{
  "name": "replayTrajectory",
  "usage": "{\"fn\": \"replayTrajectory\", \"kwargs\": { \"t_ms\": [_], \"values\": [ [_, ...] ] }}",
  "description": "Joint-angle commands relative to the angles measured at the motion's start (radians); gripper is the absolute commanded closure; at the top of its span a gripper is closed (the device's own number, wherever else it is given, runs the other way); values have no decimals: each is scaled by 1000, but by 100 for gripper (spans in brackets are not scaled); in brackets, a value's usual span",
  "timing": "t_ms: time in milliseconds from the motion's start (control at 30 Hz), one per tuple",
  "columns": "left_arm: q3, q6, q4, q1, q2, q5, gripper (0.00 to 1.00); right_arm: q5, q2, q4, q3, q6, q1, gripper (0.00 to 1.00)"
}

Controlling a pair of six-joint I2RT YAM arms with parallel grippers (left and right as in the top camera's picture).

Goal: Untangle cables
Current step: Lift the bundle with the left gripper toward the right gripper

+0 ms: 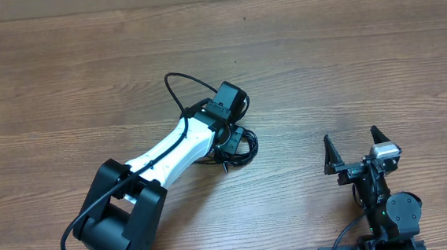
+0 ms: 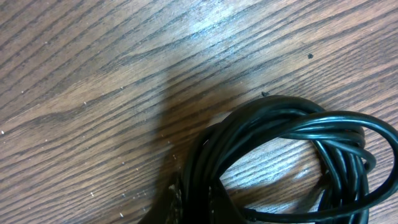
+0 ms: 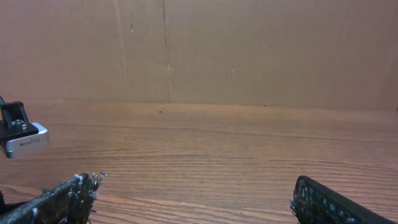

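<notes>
Cables (image 1: 246,149) sit in the nearer left gripper (image 1: 226,140) — clamped on them — the right gripper (image 1: 350,134) spread wide at their three o'clock.

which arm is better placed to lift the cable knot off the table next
Left. The left gripper is shut on the cables, while the right gripper stands open off to the side, well apart from them.
</notes>
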Motion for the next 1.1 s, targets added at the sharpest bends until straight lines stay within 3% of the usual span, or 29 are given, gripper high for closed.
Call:
{"fn": "replayTrajectory", "kwargs": {
  "t_ms": [0, 400, 467, 600, 700, 733, 867, 967, 1067],
  "values": [
    [21, 16, 3, -6, 13, -16, 96, 10, -9, 6, -11, -5, -1, 0],
    [28, 14, 1, -6, 12, -15, 96, 8, -9, 31, -11, -3, -1, 0],
    [45, -8, -8, -6, 12, -15, 96, -68, -9, 28, -11, 38, 0, 0],
    [106, -108, -27, -6, 12, -10, 96, -334, -9, 33, -11, 322, 0, 0],
    [175, -175, -74, -6, 12, 59, 96, -607, -9, 32, -11, 777, 0, 0],
    [189, -177, -84, -6, 12, 77, 96, -663, -9, 29, -11, 846, 0, 0],
    [259, -177, -151, -3, 12, 125, 96, -790, -9, 32, -11, 937, 0, 0],
    [312, -175, -208, 4, 12, 180, 96, -694, -9, 55, -11, 942, 0, 1],
    [357, -148, -254, 8, 12, 229, 96, -570, -9, 30, -11, 1068, 0, 7]
  ]
}}
